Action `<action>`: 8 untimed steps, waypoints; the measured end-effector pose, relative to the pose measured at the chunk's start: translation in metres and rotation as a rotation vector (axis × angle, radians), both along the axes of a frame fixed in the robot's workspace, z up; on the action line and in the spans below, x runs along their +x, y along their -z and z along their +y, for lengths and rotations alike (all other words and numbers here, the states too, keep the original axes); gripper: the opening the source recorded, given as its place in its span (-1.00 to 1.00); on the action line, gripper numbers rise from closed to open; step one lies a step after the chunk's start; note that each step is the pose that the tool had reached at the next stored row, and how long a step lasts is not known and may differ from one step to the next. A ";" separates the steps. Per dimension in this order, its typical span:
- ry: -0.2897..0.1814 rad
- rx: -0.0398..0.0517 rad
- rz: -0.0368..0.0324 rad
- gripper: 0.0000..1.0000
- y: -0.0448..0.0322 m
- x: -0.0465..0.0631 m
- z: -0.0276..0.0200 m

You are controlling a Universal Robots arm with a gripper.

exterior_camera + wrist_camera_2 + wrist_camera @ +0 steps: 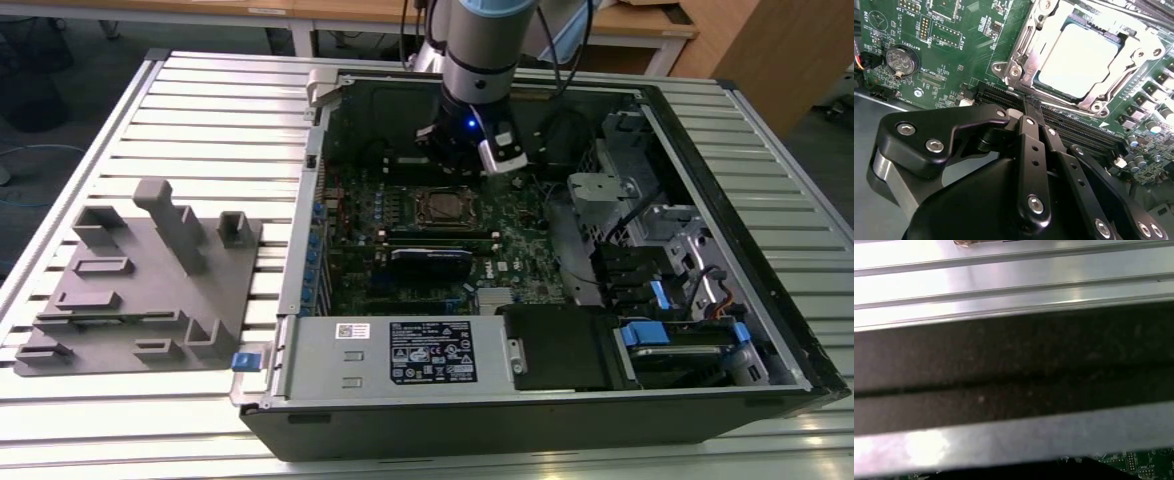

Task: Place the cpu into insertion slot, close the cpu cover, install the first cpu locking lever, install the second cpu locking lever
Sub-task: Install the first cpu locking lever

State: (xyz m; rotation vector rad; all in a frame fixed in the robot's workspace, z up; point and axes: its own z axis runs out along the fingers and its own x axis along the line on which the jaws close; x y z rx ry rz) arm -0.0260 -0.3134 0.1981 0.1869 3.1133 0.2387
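Second wrist view: tool (1028, 109) fingers are together, gripping nothing, tips just beside a corner of the metal cover (1026, 42). The chip (1081, 60) lies seated under that lowered cover on the green board (954, 60) inside the computer case (747, 330).

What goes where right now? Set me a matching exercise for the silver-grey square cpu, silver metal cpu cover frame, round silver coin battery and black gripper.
1. silver-grey square cpu
2. silver metal cpu cover frame
3. round silver coin battery
4. black gripper

A. shut, tips by the frame's corner
B. lying flat around the chip
C. on the green circuit board, away from the chip
D. seated inside the frame's cut-out

Pairs: 1-D, 2-B, 3-C, 4-A
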 end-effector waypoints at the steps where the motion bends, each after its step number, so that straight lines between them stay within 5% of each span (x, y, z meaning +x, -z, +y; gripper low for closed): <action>1: 0.000 0.0029 -0.0041 -0.80 0.0002 0.000 -0.0003; 3: -0.001 0.0090 -0.0096 -0.80 0.0003 0.000 -0.0008; 8: -0.001 0.0172 -0.0109 -0.80 0.0003 -0.002 -0.0010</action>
